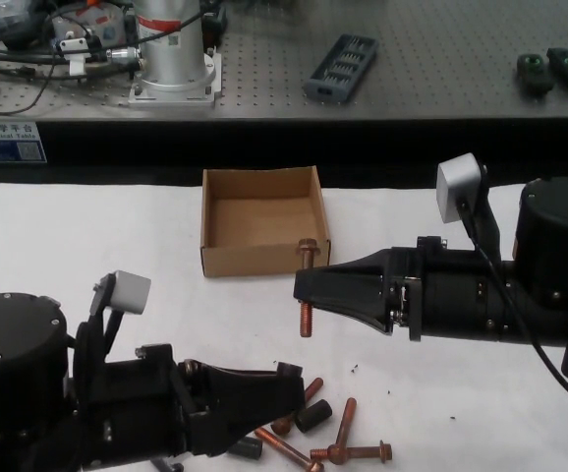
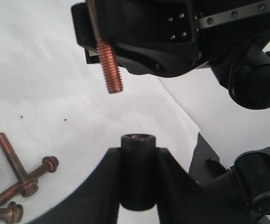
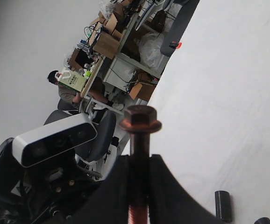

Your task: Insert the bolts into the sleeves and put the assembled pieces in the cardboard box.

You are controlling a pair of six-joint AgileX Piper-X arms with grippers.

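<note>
Sleeve [image 2: 137,186], well nearer than the cardboard box [image 1: 250,261], is standing bore-up clamped in the left gripper [image 2: 138,161], while the right gripper [image 1: 309,287], near that box's front wall, is pinching a bolt [image 1: 306,320] head-up, its threaded tip hanging clear above the bore; centring the tip over the opening before a slow, straight descent is looking wise. Fingers [image 2: 177,186] are hiding the bolt's mid-shank and most of the sleeve, its bore depth unreadable.
</note>
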